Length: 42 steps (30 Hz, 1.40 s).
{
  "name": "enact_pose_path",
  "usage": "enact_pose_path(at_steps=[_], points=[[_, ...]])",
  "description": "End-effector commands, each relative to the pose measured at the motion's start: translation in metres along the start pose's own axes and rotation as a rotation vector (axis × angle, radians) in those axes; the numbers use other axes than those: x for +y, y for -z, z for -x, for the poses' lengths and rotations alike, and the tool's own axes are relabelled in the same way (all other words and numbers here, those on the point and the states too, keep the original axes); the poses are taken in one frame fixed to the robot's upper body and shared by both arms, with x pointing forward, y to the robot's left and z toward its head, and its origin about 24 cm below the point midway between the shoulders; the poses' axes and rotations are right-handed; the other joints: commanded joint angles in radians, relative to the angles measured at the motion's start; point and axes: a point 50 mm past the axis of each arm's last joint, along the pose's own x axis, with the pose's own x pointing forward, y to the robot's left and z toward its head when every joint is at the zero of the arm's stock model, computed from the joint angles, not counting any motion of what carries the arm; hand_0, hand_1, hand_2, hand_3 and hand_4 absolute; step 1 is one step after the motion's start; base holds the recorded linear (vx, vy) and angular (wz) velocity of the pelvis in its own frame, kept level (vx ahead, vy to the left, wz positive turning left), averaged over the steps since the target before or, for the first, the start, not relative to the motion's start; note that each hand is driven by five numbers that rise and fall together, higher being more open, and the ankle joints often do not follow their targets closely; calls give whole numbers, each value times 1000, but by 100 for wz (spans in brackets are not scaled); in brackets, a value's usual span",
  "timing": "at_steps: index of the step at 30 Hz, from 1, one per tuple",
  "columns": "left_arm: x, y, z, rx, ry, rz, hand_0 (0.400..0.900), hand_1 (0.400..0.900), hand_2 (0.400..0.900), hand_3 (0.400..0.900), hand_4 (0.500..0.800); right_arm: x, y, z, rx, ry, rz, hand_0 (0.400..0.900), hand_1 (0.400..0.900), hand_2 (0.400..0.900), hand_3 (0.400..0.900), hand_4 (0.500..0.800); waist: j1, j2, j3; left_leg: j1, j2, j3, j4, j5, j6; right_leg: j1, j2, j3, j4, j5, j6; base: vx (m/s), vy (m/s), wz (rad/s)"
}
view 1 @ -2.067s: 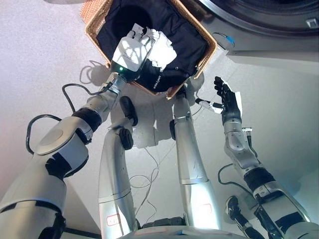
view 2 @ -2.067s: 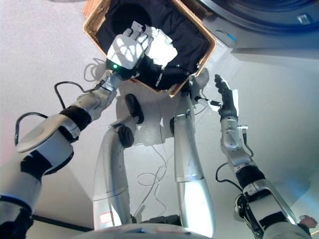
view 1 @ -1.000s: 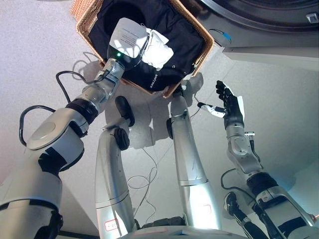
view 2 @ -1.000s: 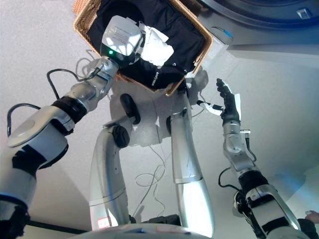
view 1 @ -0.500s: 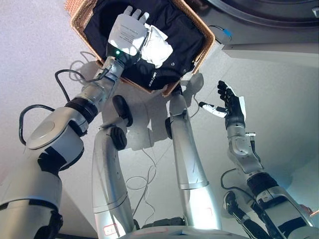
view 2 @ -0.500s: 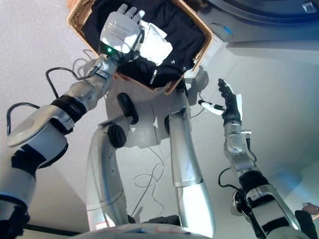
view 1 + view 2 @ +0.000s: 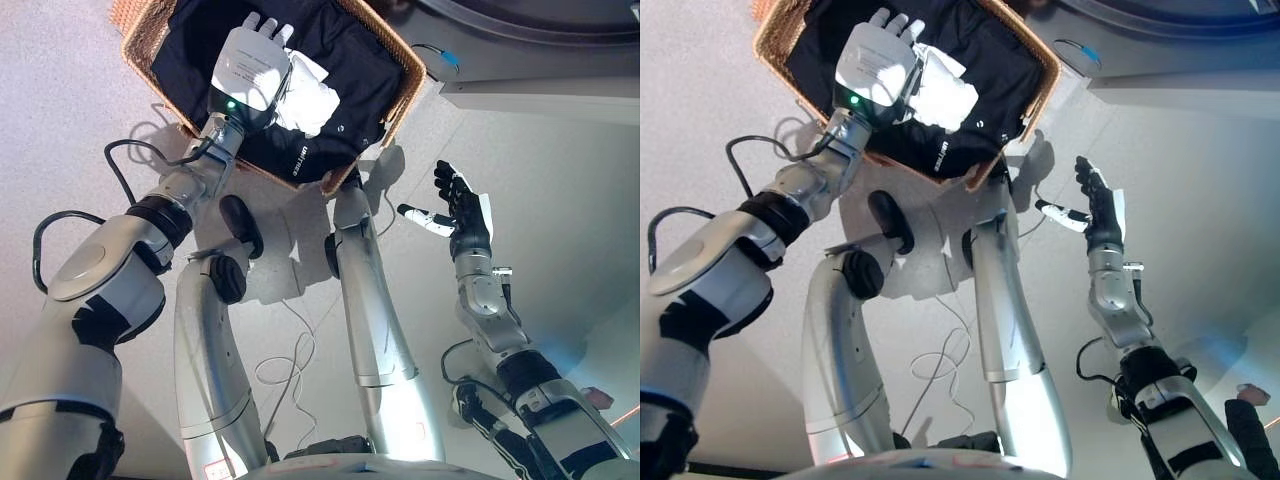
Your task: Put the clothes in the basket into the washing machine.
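A pale grey, finely speckled floor (image 7: pixel 560 150) fills nearly the whole view, lit brightly from above so that soft dark shadows fall on it near the centre. At 5 o'clock, at the very edge, a person's hand (image 7: pixel 1247 394) and dark sleeve (image 7: pixel 1252 440) just enter the right eye view.

The basket (image 7: pixel 400 75) is sitting on the floor (image 7: pixel 560 180) at eleven o'clock, with the clothes (image 7: pixel 340 90) lying in it. The washing machine (image 7: pixel 520 50) is standing at one o'clock, just beside the basket's right edge.
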Motion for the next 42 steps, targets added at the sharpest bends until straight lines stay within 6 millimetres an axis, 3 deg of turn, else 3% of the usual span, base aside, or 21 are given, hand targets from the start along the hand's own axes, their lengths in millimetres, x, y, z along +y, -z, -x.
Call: enact_pose_path(at_steps=[1,12,18,28,33,34,42], points=[[-14,-22,8,-32,51,60,400,400,400,400,500,-16,7,23,-7,17,5,900,900,900,900,800,-4,-19,-54,-4,-16,-34,72,-45,-81,-7,15,-107,149,-57,-79,13,-7,4],[-11,-26,5,-12,32,127,400,400,400,400,500,-13,5,25,-17,6,-1,900,900,900,900,800,-4,-13,-77,-4,-30,-40,54,-31,-84,-2,7,-122,141,-53,-84,9,-6,4],[-17,-31,11,23,55,214,400,400,400,400,500,-9,9,23,-2,4,3,900,900,900,900,800,-6,20,-143,9,-45,-56,-48,20,-91,35,-17,-139,21,-21,-92,42,0,9],[-22,-42,20,228,72,690,400,400,400,400,500,-4,34,26,126,27,35,900,900,900,900,800,12,27,-178,366,-72,-99,-436,150,-125,362,-63,-169,-311,60,-99,87,-35,23],[-22,-47,21,298,92,915,400,400,400,400,500,-1,55,37,233,8,55,900,900,900,900,800,10,20,-192,532,-76,-126,-622,212,-130,507,-73,-186,-448,99,-104,63,-58,25],[-23,-49,21,320,97,964,400,400,400,400,500,-1,59,40,254,6,59,900,900,900,900,800,0,12,-195,544,-83,-128,-662,264,-131,522,-88,-187,-483,136,-106,-24,-69,32],[-19,-55,11,442,104,1372,400,400,400,400,500,0,84,64,397,-27,65,900,900,900,900,800,-8,9,-221,767,-75,-151,-906,364,-154,715,-98,-205,-610,165,-111,75,-61,12]])
